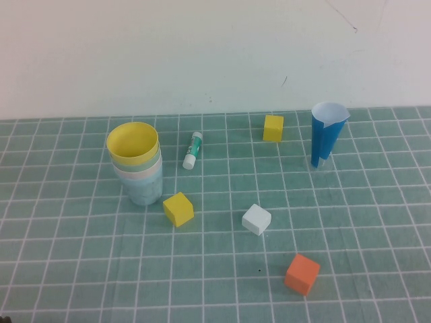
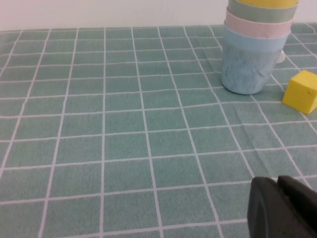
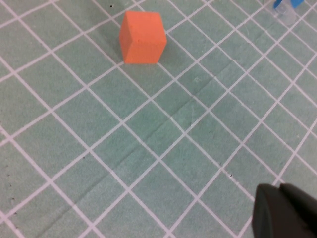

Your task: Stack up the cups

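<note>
The four cups stand nested in one upright stack on the left part of the green checked cloth. The light blue cup (image 1: 143, 190) is at the bottom, then the pink cup (image 1: 138, 172), the pale green cup (image 1: 135, 162), and the yellow cup (image 1: 133, 142) on top, mouth open upward.

My left gripper (image 2: 282, 208) shows as matte black, rounded moulded plastic. My right gripper (image 3: 285, 210) shows likewise: black, smooth, with one seam.

left gripper (image 2: 282, 208) cropped | right gripper (image 3: 287, 210) cropped; jaws unreadable
</note>
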Controlling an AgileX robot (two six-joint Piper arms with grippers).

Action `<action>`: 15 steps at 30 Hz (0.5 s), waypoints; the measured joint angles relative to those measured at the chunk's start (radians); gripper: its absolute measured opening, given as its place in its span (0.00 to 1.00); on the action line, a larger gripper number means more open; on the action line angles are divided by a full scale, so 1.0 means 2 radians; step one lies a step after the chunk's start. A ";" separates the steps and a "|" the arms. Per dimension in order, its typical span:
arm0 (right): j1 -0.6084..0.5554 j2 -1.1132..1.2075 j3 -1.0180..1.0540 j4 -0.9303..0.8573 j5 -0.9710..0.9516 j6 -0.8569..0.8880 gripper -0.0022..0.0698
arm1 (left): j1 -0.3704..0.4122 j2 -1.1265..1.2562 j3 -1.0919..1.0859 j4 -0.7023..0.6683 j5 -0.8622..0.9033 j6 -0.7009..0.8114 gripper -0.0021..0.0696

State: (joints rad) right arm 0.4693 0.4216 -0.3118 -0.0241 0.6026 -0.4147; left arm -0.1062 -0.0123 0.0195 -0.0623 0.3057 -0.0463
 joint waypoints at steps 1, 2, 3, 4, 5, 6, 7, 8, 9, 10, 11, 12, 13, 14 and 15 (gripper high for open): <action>0.000 0.000 0.000 0.000 0.000 0.000 0.03 | 0.000 0.000 0.000 0.000 0.000 0.000 0.03; 0.000 0.000 0.000 0.000 0.000 0.000 0.03 | 0.000 0.000 0.000 0.000 0.000 0.000 0.03; 0.000 0.000 0.000 0.000 0.000 0.000 0.03 | 0.000 0.000 0.000 0.000 0.000 0.002 0.03; 0.000 0.000 0.000 0.000 0.000 0.000 0.03 | 0.000 0.000 0.000 0.000 0.000 0.003 0.03; 0.000 0.000 0.000 0.000 0.000 0.000 0.03 | 0.000 0.000 0.000 0.000 0.000 0.003 0.03; 0.000 0.000 0.000 0.000 0.000 0.000 0.03 | 0.000 0.000 0.000 0.000 0.000 0.004 0.03; 0.000 0.000 0.000 0.000 0.000 0.000 0.03 | 0.000 0.000 0.000 0.000 0.000 0.004 0.03; 0.000 0.000 0.000 0.000 0.000 0.000 0.03 | 0.000 0.000 0.000 0.000 0.000 0.004 0.03; 0.000 0.000 0.000 0.000 0.000 0.000 0.03 | 0.000 0.000 0.000 0.000 0.000 0.004 0.03; 0.000 0.000 0.000 0.000 0.000 0.000 0.03 | 0.000 0.000 0.000 0.000 0.000 0.004 0.03; 0.000 0.000 0.000 0.000 0.000 0.000 0.03 | 0.000 0.000 0.000 0.000 0.000 0.004 0.03; 0.000 0.000 0.000 0.000 0.000 0.000 0.03 | 0.000 0.000 0.000 0.000 0.000 0.004 0.03; 0.000 0.000 0.000 0.000 0.000 0.000 0.03 | 0.000 0.000 0.000 0.000 0.000 0.004 0.03; 0.000 0.000 0.000 0.000 0.000 0.000 0.03 | 0.000 0.000 0.000 0.000 0.000 0.004 0.03; 0.000 0.000 0.000 0.000 0.000 0.000 0.03 | 0.000 0.000 0.000 0.000 0.000 0.004 0.03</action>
State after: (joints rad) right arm 0.4693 0.4216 -0.3118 -0.0241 0.6026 -0.4139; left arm -0.1062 -0.0123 0.0195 -0.0623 0.3057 -0.0391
